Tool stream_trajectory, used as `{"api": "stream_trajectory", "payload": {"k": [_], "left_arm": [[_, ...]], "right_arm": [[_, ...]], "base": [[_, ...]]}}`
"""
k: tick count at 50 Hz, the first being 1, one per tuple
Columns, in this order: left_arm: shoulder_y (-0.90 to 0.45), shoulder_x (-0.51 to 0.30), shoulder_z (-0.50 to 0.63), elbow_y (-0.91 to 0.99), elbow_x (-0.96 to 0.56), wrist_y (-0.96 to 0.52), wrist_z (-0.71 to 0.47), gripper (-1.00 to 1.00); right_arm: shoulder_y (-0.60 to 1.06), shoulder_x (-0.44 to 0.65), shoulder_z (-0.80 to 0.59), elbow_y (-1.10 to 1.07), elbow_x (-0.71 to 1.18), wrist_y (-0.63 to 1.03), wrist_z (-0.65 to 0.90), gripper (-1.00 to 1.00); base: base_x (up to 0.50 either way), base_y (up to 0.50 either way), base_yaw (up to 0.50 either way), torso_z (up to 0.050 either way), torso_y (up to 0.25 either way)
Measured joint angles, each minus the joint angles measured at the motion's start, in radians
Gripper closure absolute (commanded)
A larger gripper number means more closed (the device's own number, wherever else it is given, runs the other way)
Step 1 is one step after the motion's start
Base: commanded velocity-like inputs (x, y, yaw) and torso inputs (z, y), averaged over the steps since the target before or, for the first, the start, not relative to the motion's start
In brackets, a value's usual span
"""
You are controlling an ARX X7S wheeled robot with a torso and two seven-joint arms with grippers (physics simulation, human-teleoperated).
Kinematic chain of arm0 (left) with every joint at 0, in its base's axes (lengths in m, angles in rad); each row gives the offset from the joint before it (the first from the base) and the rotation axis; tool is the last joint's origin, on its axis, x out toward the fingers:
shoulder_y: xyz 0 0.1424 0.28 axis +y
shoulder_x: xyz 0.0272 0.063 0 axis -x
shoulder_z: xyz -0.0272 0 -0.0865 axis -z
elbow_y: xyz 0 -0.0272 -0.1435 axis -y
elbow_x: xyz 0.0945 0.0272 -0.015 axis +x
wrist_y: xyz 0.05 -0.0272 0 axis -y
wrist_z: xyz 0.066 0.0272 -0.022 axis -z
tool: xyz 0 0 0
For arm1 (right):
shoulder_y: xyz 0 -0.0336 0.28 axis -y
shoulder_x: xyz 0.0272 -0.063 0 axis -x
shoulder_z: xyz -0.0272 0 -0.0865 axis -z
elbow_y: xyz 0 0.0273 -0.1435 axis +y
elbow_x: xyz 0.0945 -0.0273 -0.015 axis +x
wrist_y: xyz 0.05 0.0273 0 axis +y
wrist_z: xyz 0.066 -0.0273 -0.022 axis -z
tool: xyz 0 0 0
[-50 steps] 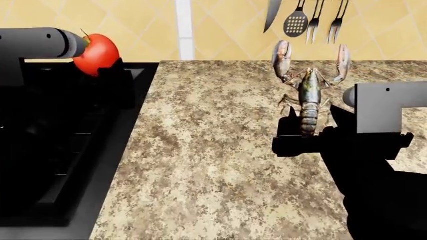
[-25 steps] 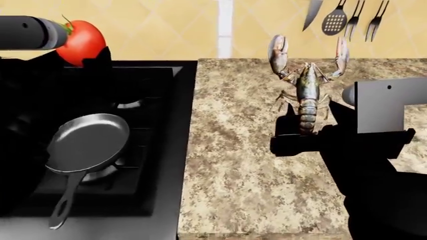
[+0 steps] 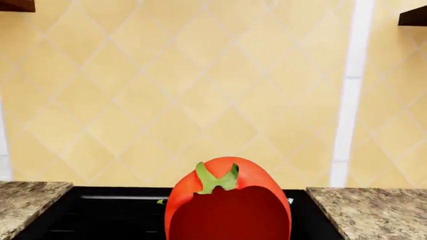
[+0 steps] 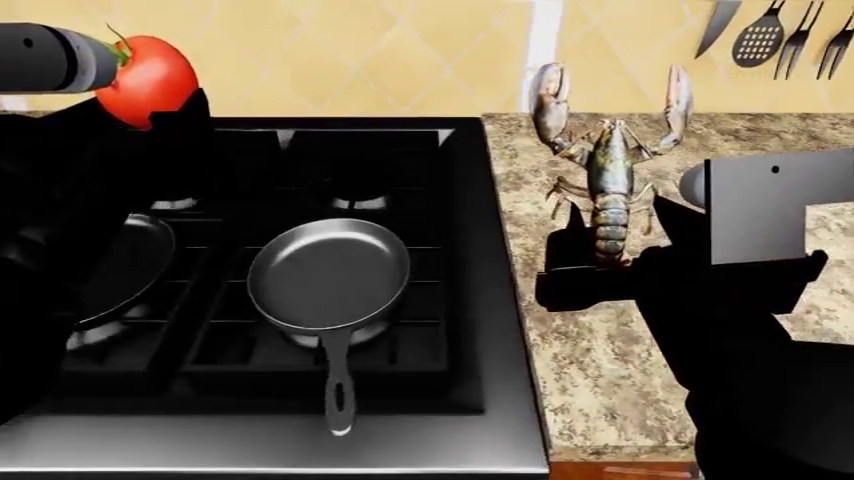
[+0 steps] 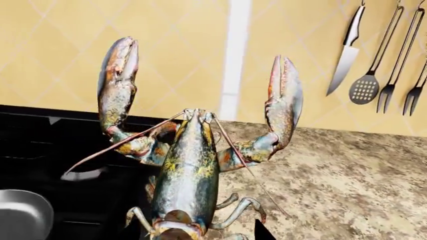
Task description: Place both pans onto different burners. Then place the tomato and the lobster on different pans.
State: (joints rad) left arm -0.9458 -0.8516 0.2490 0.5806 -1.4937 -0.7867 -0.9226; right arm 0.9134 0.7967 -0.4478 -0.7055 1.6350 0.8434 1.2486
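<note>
My left gripper (image 4: 167,105) is shut on the red tomato (image 4: 144,78), held up over the stove's back left; the tomato (image 3: 227,200) fills the lower middle of the left wrist view. The lobster (image 4: 611,170) hangs above the counter beside the stove, claws toward the wall, my right gripper (image 4: 603,262) shut on its tail. In the right wrist view the lobster (image 5: 187,175) shows from claws to body. A glossy grey pan (image 4: 330,275) sits on a front burner's grate, handle toward me. A second pan (image 4: 127,265) lies to its left, partly hidden by my left arm.
The black stove (image 4: 467,250) meets a speckled granite counter (image 4: 587,350) on its right. A bare back burner (image 4: 354,202) lies behind the grey pan. A knife and utensils (image 4: 767,35) hang on the tiled wall at the far right.
The head view has swung left: the stove and both pans have slid into sight and the counter has moved right. Both grippers keep the same hold on tomato and lobster.
</note>
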Motion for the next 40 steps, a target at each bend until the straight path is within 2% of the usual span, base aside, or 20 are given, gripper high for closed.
{"api": "stream_trajectory", "payload": {"k": [27,37,40], "left_arm": [[0.016,-0.012,-0.008,0.003,0.002,0.010,-0.001,1.00],[0.028,-0.018,-0.012,0.001,0.008,0.016,0.004,1.00],[0.030,-0.019,-0.013,0.002,0.008,0.017,0.005,1.00]], "right_arm": [[0.007,-0.001,-0.010,-0.002,0.000,0.000,0.002,1.00],[0.013,-0.002,-0.013,0.000,0.002,-0.001,0.006,1.00],[0.019,-0.002,-0.014,0.001,0.006,0.001,0.009,1.00]], "base": [[0.00,0.50,0.00,0.000,0.000],[0.00,0.04,0.00,0.000,0.000],[0.41,0.00,0.00,0.000,0.000]]}}
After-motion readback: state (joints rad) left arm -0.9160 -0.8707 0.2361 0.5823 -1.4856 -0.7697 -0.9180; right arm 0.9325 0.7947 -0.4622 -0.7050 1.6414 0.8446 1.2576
